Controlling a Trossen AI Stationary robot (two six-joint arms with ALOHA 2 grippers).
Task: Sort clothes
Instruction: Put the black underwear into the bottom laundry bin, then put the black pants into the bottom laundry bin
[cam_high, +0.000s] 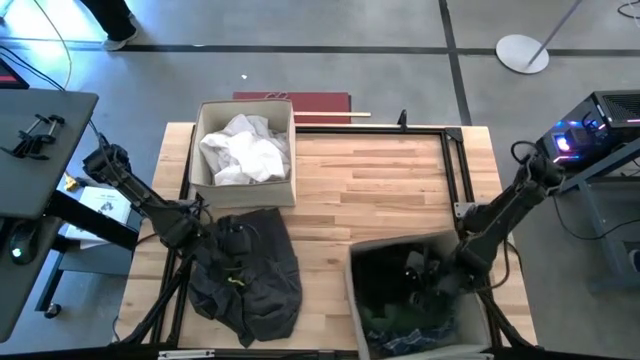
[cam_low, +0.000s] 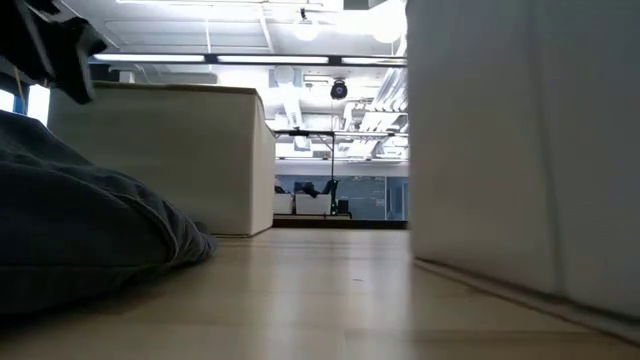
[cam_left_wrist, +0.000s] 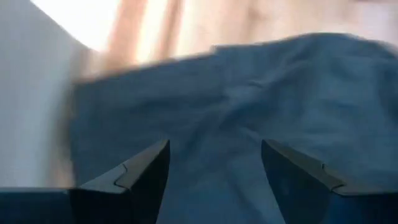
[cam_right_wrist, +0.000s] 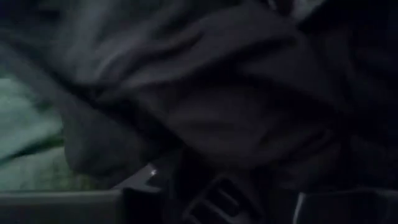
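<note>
1. Already, crumpled white garments (cam_high: 245, 150) fill the beige fabric bin (cam_high: 284, 190) at upper left; dark clothes (cam_high: 400, 290) fill the lower-right bin (cam_high: 352, 285).
2. Left gripper (cam_high: 225, 238), fingers apart, hovers over the remaining dark grey garment (cam_high: 255, 280) on the worktop (cam_high: 390, 190), lower left.
3. Right gripper (cam_high: 425, 285) sits inside the dark bin; its fingers are part open; whether they are moving I cannot tell.

The high view looks straight down on the whole table (cam_high: 400, 190) and both arms. The low view sits at table-top level, facing across the boards into the room behind, close beside a beige bin wall (cam_low: 520, 150). The left wrist view looks past its own fingers (cam_left_wrist: 140, 177), very near a dark grey garment (cam_left_wrist: 249, 106); the high and low views share that garment. The right wrist view sits close against dark fabric (cam_right_wrist: 236, 93).
</note>
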